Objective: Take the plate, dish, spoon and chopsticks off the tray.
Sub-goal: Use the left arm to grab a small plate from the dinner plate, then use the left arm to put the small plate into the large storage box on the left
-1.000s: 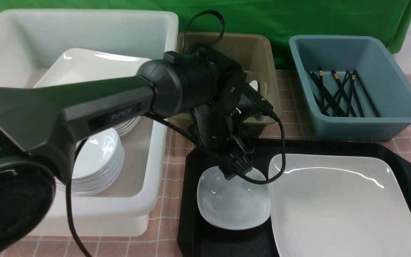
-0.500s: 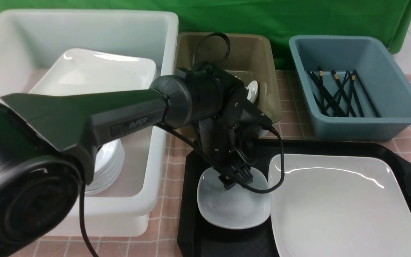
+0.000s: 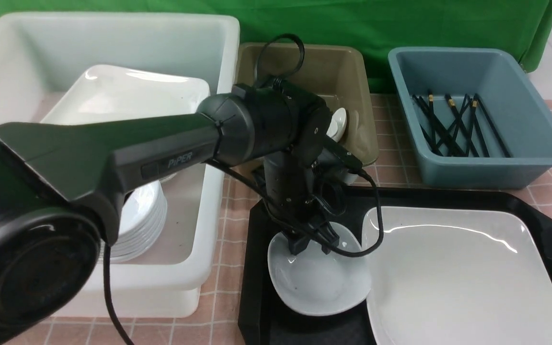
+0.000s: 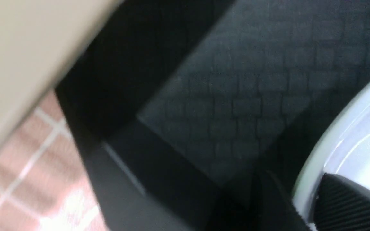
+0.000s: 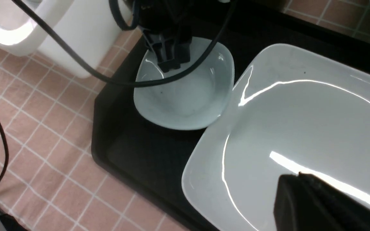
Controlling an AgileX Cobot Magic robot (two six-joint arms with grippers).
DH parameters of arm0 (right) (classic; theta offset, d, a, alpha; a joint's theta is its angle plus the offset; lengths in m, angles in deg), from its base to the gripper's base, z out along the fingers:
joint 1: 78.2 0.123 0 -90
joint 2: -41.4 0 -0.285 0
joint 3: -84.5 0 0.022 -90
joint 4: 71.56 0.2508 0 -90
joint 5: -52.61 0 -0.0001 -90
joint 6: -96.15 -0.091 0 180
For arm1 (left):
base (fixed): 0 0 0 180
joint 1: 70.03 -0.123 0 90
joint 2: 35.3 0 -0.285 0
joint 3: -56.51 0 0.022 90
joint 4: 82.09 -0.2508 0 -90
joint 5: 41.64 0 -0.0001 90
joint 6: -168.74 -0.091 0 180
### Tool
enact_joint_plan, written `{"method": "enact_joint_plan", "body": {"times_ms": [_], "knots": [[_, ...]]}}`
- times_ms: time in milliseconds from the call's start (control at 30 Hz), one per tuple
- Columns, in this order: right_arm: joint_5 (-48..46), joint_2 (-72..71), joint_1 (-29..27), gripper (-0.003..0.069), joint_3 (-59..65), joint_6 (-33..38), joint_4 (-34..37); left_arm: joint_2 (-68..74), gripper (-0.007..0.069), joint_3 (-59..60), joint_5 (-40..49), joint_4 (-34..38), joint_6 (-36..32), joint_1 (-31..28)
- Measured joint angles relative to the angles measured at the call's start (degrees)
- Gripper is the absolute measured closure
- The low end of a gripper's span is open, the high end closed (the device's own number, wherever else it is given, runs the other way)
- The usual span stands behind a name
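Observation:
The small pale dish [image 3: 319,282] sits at the left end of the black tray [image 3: 257,268], tilted, with its far edge raised. My left gripper [image 3: 304,242] is closing on the dish's far rim; the left wrist view shows the rim [image 4: 303,189] between a ribbed pad [image 4: 348,205] and the other finger. The large white plate [image 3: 463,278] fills the tray's right side, touching the dish. My right gripper [image 5: 299,175] hangs shut and empty over the plate [image 5: 300,128]. A white spoon [image 3: 337,122] lies in the olive tub. Black chopsticks [image 3: 453,127] lie in the blue tub.
A big white tub [image 3: 113,28] at the left holds a stack of plates [image 3: 127,96] and a stack of dishes [image 3: 137,220]. The olive tub [image 3: 352,72] and the blue tub [image 3: 534,158] stand behind the tray. A pink checked cloth [image 3: 228,225] covers the table.
My left gripper lowered onto the dish's far rim and began closing on it. The dish has tipped up at its far edge and slid slightly toward the near side. The plate has not moved.

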Motion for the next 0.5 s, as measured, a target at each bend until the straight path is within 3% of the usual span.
{"method": "enact_joint_plan", "body": {"times_ms": [233,500], "knots": [[0.39,0.0,0.0,0.0629,0.0,0.0,1.82,-6.43,0.0596,-0.55,3.15,3.31,0.88,-0.11],[0.71,0.0,0.0,0.0629,-0.13,0.0,2.47,-11.69,0.0611,-0.55,3.08,5.36,1.66,-0.11]]}}
